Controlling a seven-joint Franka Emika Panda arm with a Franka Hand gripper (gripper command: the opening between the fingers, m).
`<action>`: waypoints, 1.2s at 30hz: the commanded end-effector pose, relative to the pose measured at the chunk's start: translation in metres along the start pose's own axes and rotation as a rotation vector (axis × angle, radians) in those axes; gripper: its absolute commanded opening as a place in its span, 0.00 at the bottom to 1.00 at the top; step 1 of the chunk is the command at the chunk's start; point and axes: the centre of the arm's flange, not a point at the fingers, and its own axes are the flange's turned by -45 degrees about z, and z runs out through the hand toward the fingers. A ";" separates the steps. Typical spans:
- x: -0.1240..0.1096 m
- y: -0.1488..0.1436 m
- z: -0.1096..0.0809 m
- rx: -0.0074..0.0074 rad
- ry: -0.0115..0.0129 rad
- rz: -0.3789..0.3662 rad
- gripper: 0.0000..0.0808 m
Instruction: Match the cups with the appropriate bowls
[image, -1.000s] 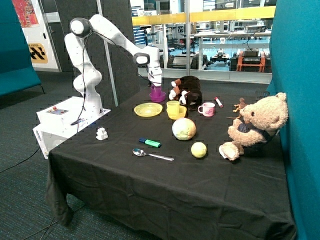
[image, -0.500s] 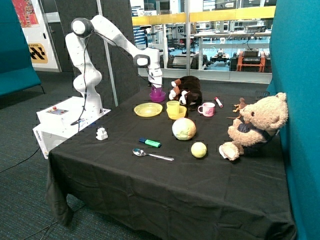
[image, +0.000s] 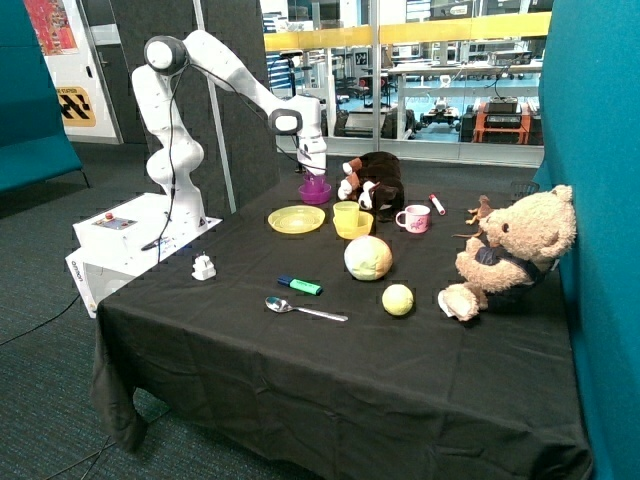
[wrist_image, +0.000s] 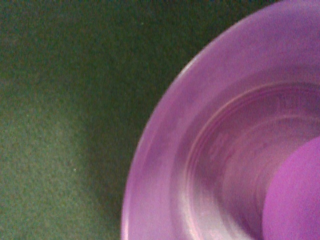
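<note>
Fingers over translucent purple cup, round purple bowl

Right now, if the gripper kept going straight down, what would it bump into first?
Probably the purple cup standing in the purple bowl: the gripper hangs right above them, pointing down. The wrist view shows the bowl's inside close below, though depth is hard to judge.

Dark grey carpet; table w/ black cloth; teal partition beside it; teal bench opposite; glass wall behind, yellow band across, lit workshop beyond; poster top corner.
</note>
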 end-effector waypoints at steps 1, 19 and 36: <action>0.001 -0.002 -0.001 0.0053 -0.0039 -0.015 0.45; 0.000 -0.005 -0.004 0.0053 -0.0039 -0.012 0.49; -0.004 0.000 -0.011 0.0053 -0.0039 -0.001 0.55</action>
